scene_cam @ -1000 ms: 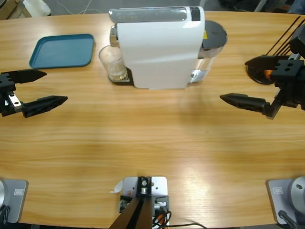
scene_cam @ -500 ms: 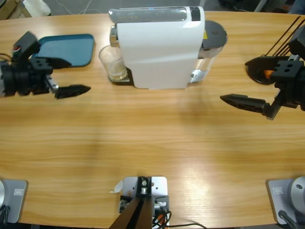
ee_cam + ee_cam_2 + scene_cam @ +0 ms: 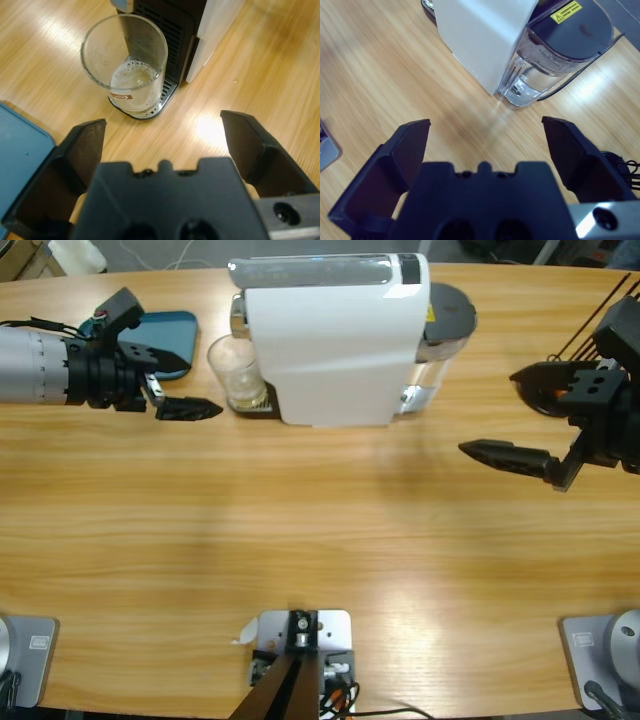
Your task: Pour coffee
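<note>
While empty, left pincer (image 3: 162,135) (agape) near glass (image 3: 125,67).

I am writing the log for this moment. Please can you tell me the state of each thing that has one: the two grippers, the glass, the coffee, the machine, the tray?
left gripper: open, empty, aimed at the glass, not touching it.
right gripper: open, empty, facing the machine's water tank side.
glass: upright on the machine's drip grate.
coffee: shallow foamy layer in the glass.
coffee machine: upright on the table.
blue tray: flat, partly hidden by the left arm.
</note>
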### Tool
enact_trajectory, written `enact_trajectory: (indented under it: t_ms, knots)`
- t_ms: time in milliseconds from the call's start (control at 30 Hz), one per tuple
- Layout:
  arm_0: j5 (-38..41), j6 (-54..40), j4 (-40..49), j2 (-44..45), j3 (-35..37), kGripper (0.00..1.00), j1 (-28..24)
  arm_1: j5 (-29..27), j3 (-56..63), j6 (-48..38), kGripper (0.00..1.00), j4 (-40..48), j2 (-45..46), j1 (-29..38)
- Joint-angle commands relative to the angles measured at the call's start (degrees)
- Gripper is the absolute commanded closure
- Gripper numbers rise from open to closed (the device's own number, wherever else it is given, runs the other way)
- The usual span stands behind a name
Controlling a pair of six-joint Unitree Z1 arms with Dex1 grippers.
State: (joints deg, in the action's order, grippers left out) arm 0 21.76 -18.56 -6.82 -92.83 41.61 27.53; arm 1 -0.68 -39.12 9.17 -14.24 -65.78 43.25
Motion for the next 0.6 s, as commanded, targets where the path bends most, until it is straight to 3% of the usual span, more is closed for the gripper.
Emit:
enact_trajectory:
  t_ms: [33,600]
  knots:
    - [1.34,-1.71,-0.88,-5.20,2.34,0.000,-1.78,-1.08,2.21,0.76,0.000,0.00,-0.95,-0.18]
    - [5.65,-2.18,-1.15,-11.30,8.31,0.000,-2.57,-1.09,2.21,0.76,0.000,0.00,-1.81,-0.01]
